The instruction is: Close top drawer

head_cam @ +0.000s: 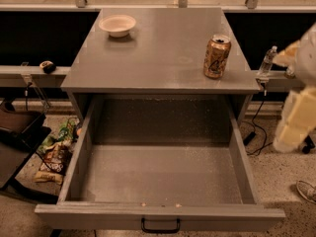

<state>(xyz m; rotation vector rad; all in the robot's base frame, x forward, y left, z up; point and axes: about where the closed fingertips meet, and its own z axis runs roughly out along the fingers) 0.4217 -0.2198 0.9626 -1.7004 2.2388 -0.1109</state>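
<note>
The top drawer (163, 174) is pulled fully out of the grey cabinet toward me. Its deep speckled grey interior is empty. Its tall front panel (158, 217) lies along the bottom edge of the view, with the small black bar handle (160, 227) at its centre. My gripper (296, 120) shows as a cream-coloured shape at the far right edge, to the right of the drawer's right side wall and apart from it. It holds nothing that I can see.
On the cabinet top (158, 58) stand a white bowl (117, 25) at back left and a gold can (217, 56) at right. A small clear bottle (266, 62) stands on the rail at right. Snack bags (54, 154) and cables lie on the floor at left.
</note>
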